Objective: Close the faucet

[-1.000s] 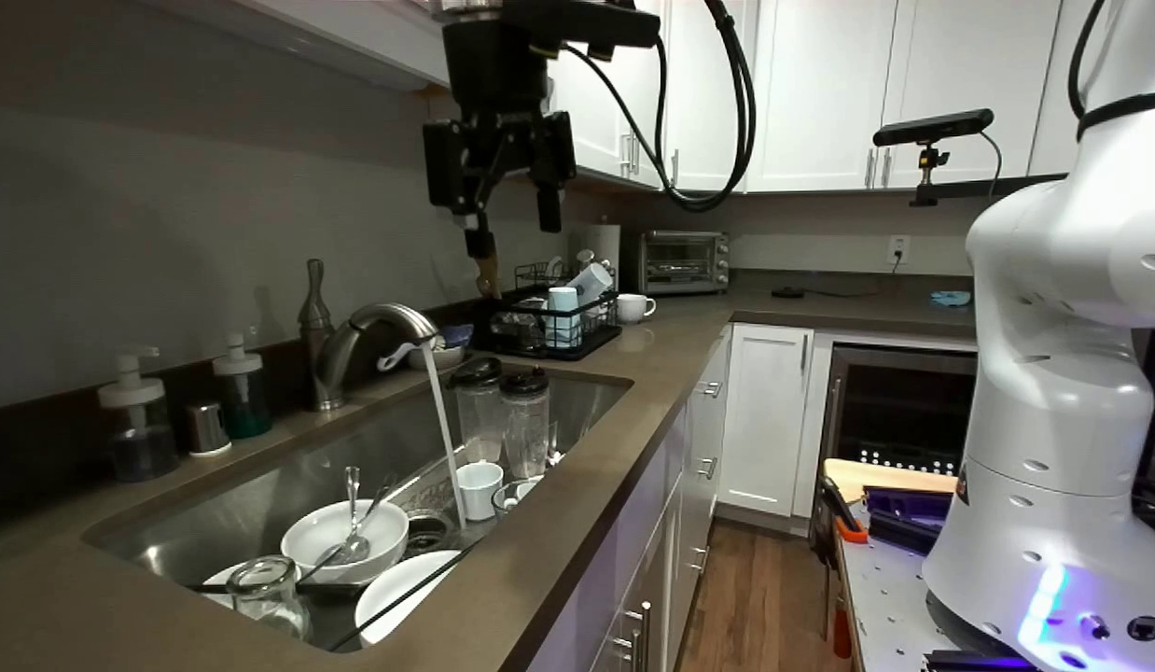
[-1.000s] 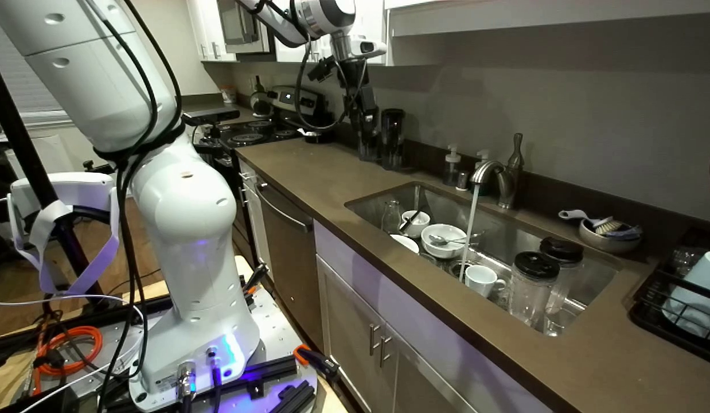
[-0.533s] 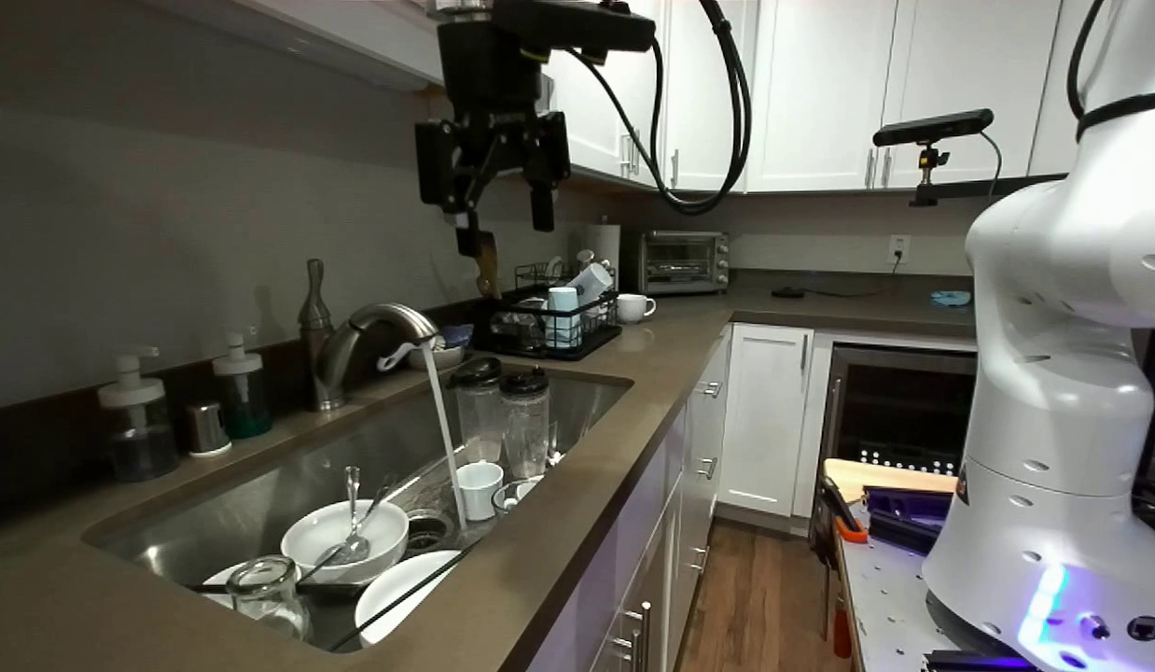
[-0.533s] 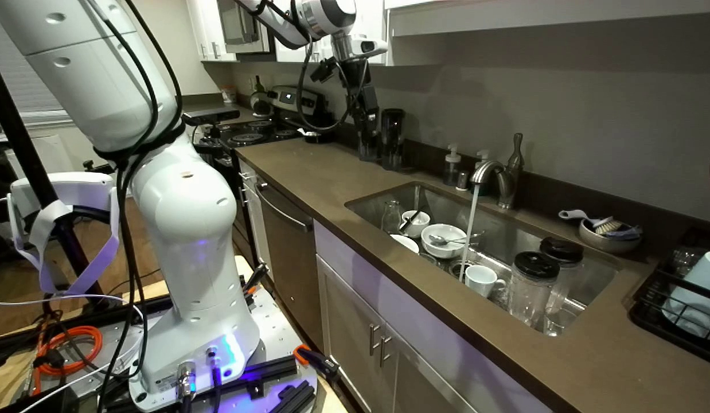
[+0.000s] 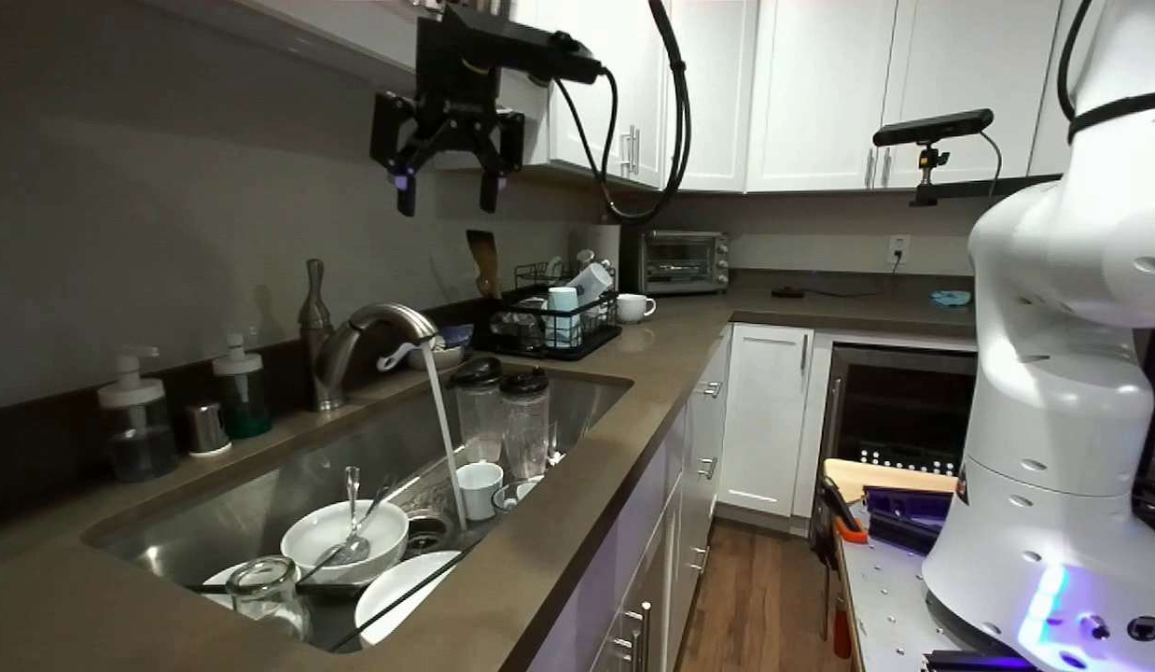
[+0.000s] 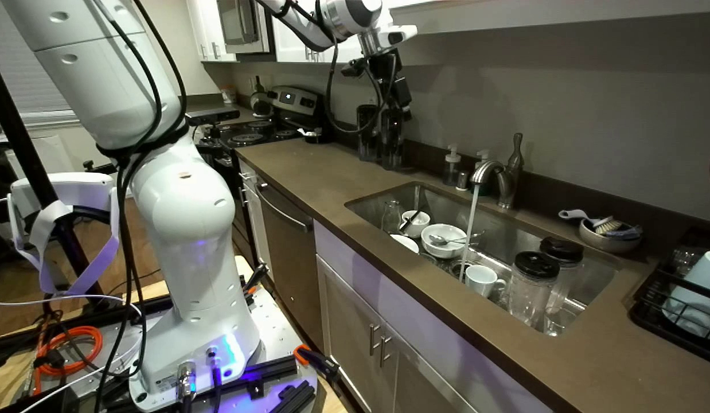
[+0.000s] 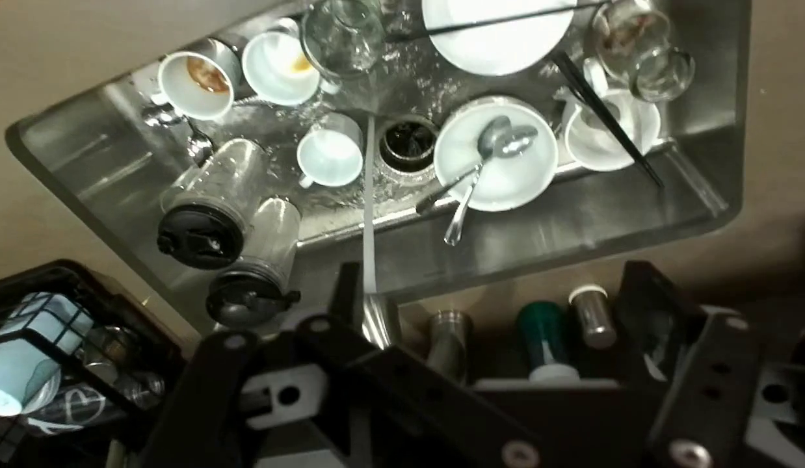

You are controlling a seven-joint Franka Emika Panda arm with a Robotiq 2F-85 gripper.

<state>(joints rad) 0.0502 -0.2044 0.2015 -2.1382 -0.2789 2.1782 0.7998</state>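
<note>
Fingers [image 5: 406, 199] apart, the gripper [image 5: 448, 199] hangs higher than the faucet [image 5: 333, 362] and well clear of it in both exterior views. In the wrist view the spout [image 7: 381, 320] shows between the fingers, just beside one of them. Compared with half a second ago, the gripper sits higher in an exterior view, and the brown utensil [image 5: 483, 263] a fingertip then overlapped shows clear below it. Water [image 5: 444, 429] runs from the faucet, as before
</note>
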